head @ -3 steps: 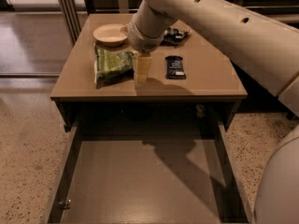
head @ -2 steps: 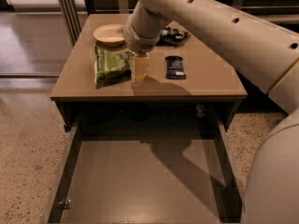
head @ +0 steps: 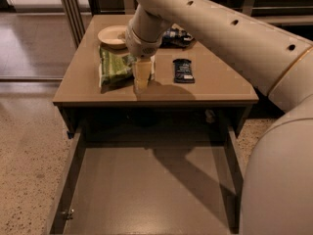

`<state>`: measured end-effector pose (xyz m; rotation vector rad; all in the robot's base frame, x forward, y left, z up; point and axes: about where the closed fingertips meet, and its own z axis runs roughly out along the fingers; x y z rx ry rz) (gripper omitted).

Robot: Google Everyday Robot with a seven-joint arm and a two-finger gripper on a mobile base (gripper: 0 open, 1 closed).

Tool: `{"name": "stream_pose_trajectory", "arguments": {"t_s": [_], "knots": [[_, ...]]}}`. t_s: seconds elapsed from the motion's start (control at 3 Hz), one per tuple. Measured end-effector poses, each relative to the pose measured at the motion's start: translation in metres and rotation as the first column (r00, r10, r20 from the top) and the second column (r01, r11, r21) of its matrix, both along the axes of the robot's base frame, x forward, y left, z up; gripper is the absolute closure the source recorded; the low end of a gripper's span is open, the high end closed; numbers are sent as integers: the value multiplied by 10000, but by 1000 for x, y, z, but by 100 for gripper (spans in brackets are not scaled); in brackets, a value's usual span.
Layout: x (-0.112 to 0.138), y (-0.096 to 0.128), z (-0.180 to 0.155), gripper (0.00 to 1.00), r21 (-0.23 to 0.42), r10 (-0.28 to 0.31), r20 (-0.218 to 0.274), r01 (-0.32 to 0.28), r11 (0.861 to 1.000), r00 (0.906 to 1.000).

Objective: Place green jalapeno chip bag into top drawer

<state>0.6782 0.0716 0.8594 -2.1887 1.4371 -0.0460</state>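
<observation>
The green jalapeno chip bag [head: 113,68] lies flat on the left half of the tan table [head: 210,87], just in front of a bowl. My gripper [head: 142,78] points down at the bag's right half, low over the tabletop near the front edge. The gripper hides part of the bag's right half. The top drawer [head: 146,190] is pulled out wide below the table's front, and nothing lies on its flat bottom.
A cream bowl [head: 113,35] sits at the back left of the table. A small dark bar wrapper [head: 183,70] lies right of my gripper. A dark blue-black chip bag [head: 177,36] lies at the back, partly behind my arm. Metal posts [head: 72,11] stand at the left.
My gripper has shifted slightly left, closer to the green bag's middle. The bag and the drawer have not moved.
</observation>
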Motion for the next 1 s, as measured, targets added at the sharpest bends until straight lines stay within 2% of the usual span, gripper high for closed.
{"name": "stream_pose_trajectory", "arguments": {"t_s": [0.67,1.0], "knots": [[16,15,-19,0,-205,416,-52,-417,9989,9991],[18,17,-21,11,-232,467,-52,-469,9986,9989]]}}
